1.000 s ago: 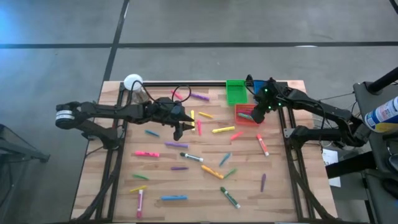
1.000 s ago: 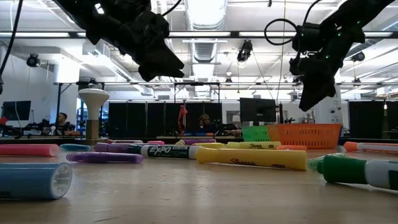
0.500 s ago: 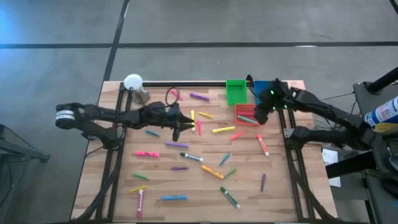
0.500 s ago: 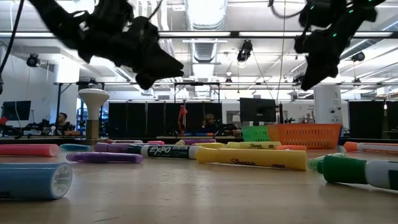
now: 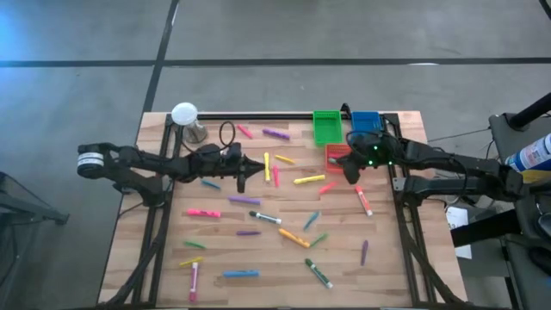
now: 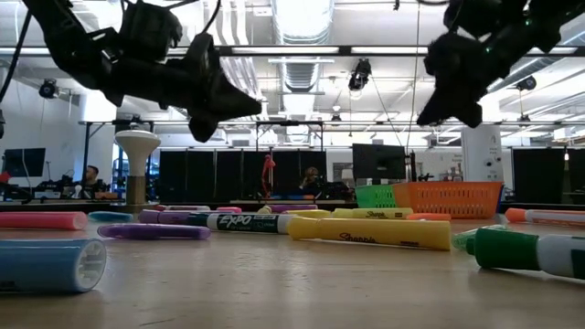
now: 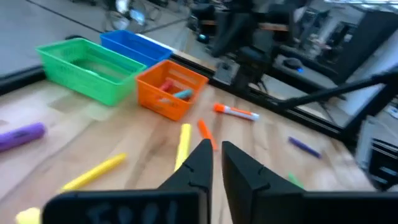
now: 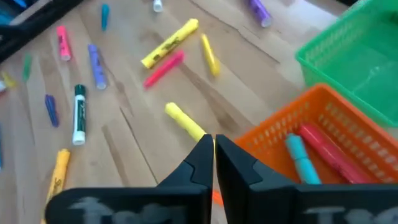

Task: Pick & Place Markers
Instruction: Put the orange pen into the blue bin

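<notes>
Markers in many colours lie scattered flat on the wooden table (image 5: 284, 267), among them a yellow one (image 5: 309, 180), a pink one (image 5: 203, 213) and a green-capped white one (image 5: 265, 217). A red and a teal marker lie in the orange bin (image 8: 323, 124). My left gripper (image 5: 242, 176) hovers above the table's middle left, pointing about level, shut and empty (image 7: 216, 155). My right gripper (image 5: 349, 175) hangs above the near edge of the orange bin (image 5: 338, 155), slanting down, shut with nothing in it (image 8: 213, 149).
A green bin (image 5: 326, 127) and a blue bin (image 5: 365, 121) stand behind the orange one at the far right. A white-topped metal stand (image 5: 185, 114) and a black cable loop (image 5: 226, 133) sit at the far left. Bare wood shows along the near right.
Both grippers have shut on nothing. My left gripper has sunk a little and tipped from slanting down to about level. My right gripper has swung from over the orange bin toward the table's near side and risen slightly. No marker has moved.
</notes>
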